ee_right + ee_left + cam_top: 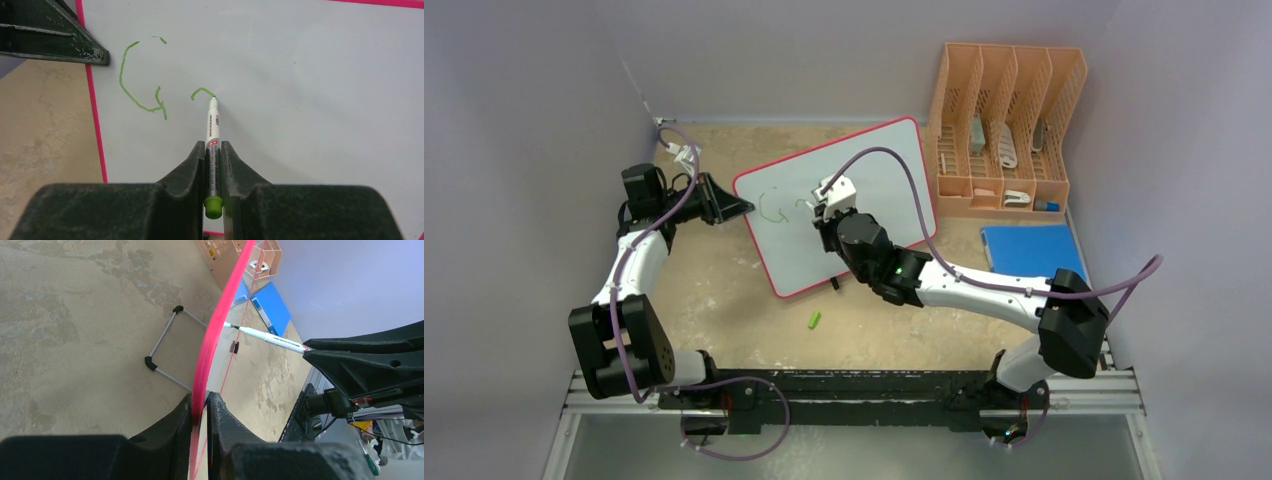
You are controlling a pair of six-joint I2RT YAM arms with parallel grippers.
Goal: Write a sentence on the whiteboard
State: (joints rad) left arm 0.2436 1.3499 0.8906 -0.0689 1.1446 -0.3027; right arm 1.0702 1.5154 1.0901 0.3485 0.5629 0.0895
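Note:
The whiteboard [864, 175], pale grey-white with a thin red rim, stands tilted on the table. My left gripper [742, 208] is shut on its left rim [212, 337]. My right gripper [822, 207] is shut on a white marker [213, 131] with a green end. The marker's tip touches the whiteboard [300, 75]. Of the sentence, a green "G" [140, 82] and a short curved stroke [201, 92] show; they also show in the top view [774, 207]. The marker [270, 337] also shows in the left wrist view.
A small green marker cap [815, 320] lies on the table near the board's near edge. An orange file rack [1009, 125] stands at the back right. A flat blue rectangle [1032, 250] lies in front of it. The board's wire foot [165, 347] rests on the table.

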